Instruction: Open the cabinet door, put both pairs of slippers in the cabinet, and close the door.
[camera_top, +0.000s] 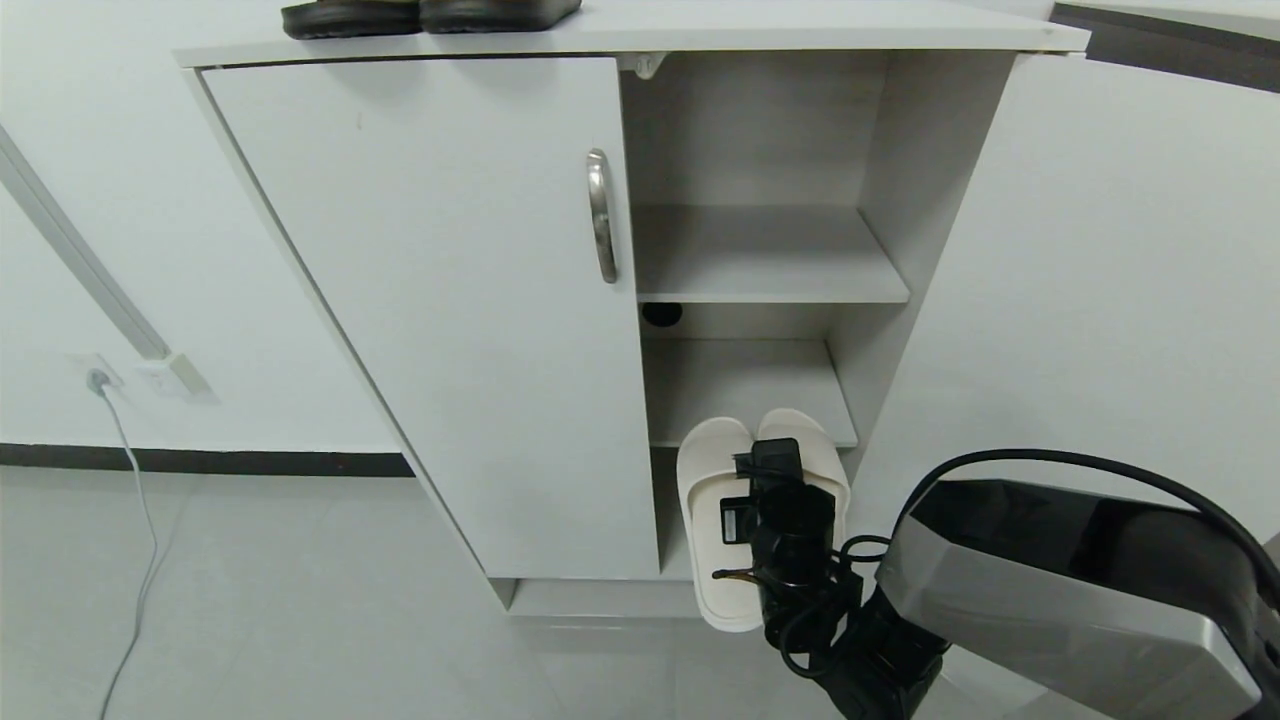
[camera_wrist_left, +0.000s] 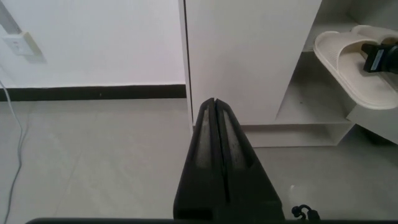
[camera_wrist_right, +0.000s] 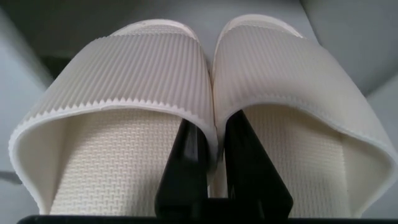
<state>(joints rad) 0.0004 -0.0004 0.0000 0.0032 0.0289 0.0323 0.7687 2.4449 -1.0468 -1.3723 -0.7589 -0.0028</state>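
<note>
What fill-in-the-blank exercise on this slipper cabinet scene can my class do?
The right gripper is shut on a pair of slippers coloured ____.
The black slippers lie on ____ of the cabinet.
The left gripper, holding nothing, is ____.
Missing words: white; top; shut.

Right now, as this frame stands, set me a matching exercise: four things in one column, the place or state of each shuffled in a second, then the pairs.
1. white slippers
2. black slippers
3. handled cabinet door
4. left gripper

A. on the cabinet top
B. shut on nothing, above the floor
C. closed
D. clamped in the right gripper

Pairs: 1-D, 2-A, 3-C, 4-B.
</note>
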